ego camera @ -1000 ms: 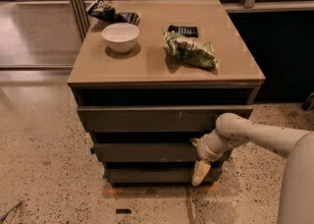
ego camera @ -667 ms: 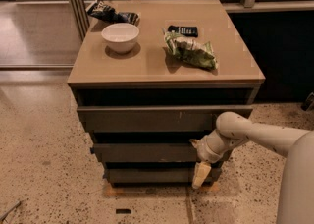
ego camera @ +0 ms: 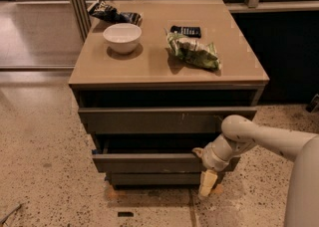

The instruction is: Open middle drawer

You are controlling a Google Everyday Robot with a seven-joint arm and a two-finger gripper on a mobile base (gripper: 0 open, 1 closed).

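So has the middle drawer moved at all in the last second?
Yes, slightly: the middle drawer has come further out from under the top drawer, toward the camera. The gripper is at its right end.

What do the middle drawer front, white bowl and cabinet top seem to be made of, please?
The dark grey-brown flat middle drawer front looks like matte laminated or painted board: no grain. The white bowl appears glazed ceramic, possibly plastic, with soft sheen. The tan cabinet top seems smooth laminate, faintly reflective. The cream tool sits at that drawer's right end.
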